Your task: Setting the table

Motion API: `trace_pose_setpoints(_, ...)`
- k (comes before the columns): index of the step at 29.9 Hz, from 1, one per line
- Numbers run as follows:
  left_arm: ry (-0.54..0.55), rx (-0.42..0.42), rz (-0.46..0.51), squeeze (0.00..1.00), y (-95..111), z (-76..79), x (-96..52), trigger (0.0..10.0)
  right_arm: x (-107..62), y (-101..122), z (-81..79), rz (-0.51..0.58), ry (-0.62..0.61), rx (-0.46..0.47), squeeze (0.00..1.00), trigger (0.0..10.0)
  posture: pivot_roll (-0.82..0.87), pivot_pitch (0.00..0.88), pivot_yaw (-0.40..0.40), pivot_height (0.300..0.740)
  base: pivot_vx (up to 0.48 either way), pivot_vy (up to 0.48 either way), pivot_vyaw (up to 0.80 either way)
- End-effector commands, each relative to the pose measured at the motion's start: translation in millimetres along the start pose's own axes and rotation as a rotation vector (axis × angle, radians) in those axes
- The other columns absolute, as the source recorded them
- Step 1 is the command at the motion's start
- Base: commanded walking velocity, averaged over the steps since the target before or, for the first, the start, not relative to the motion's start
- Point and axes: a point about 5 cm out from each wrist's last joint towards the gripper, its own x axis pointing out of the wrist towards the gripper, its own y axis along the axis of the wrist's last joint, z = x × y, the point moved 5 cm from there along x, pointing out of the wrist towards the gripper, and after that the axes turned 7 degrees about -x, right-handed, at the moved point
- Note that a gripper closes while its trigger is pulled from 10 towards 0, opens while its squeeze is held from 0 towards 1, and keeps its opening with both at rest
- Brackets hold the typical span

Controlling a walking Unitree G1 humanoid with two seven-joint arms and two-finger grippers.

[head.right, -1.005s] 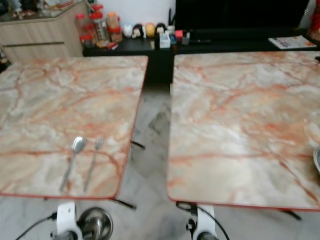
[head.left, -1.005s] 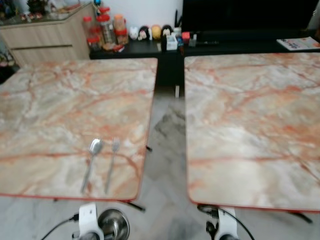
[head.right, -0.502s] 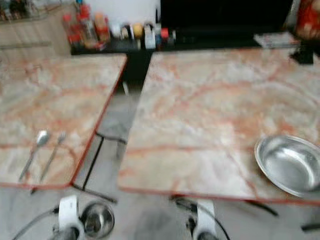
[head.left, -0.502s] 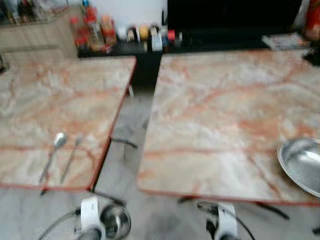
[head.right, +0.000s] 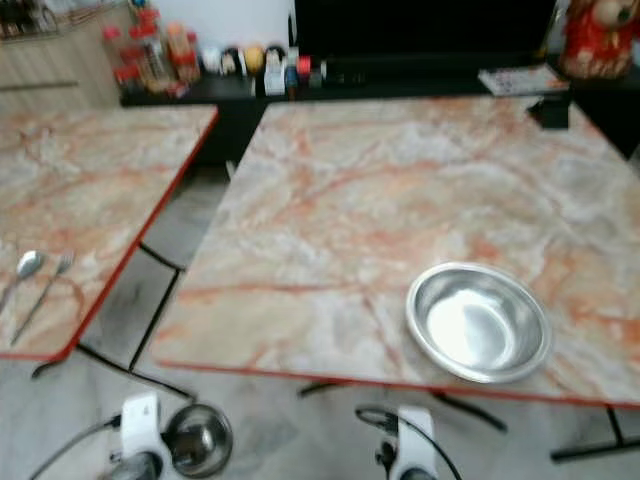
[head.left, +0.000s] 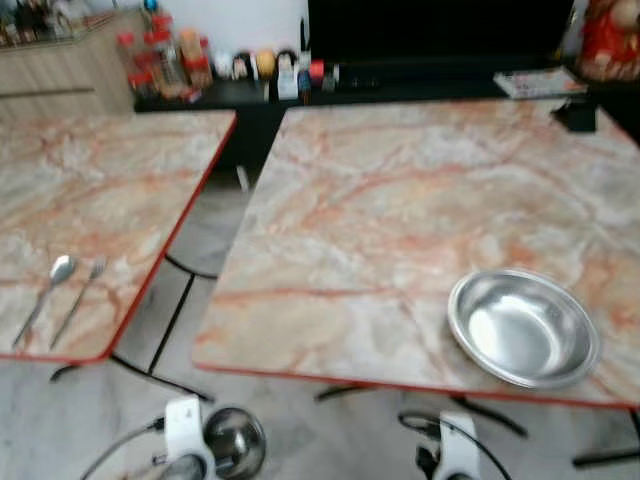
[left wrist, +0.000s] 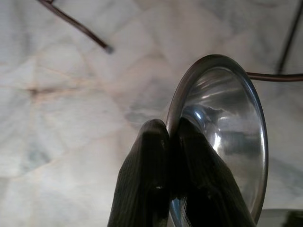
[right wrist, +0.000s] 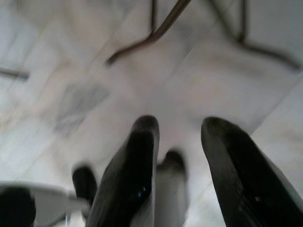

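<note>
Two tables partly set: spoon and fork lie side by side on the left table; a steel bowl sits near the right table's front edge. Left gripper, high over the floor, clamps a cup's rim. Right gripper hangs parted, empty. Cup placement remains outstanding.

A steel bowl sat on the right marble tabletop; a spoon and fork lay on the left tabletop.
</note>
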Motion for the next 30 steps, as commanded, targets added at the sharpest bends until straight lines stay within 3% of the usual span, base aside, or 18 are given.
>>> trace_pose_setpoints(1,0.022,0.012,0.019,0.0,7.8,-11.2,0.3,10.0,1.0,0.9,-12.5,0.002,0.023,0.011,0.0,10.0,-0.2,0.0,0.078,0.74,0.0,-0.442,0.0)
trace_pose_setpoints(26,0.002,0.011,0.018,0.0,6.0,-4.1,0.5,10.0,0.6,0.1,-8.6,0.001,0.014,0.012,0.0,10.0,-0.21,0.0,0.071,0.74,0.0,-0.451,0.0)
trace_pose_setpoints(30,0.002,0.01,0.012,0.0,3.5,-4.2,0.0,10.0,0.4,-0.8,-8.7,-0.001,0.016,0.008,0.0,10.0,-0.21,0.0,0.068,0.74,0.0,0.0,0.0)
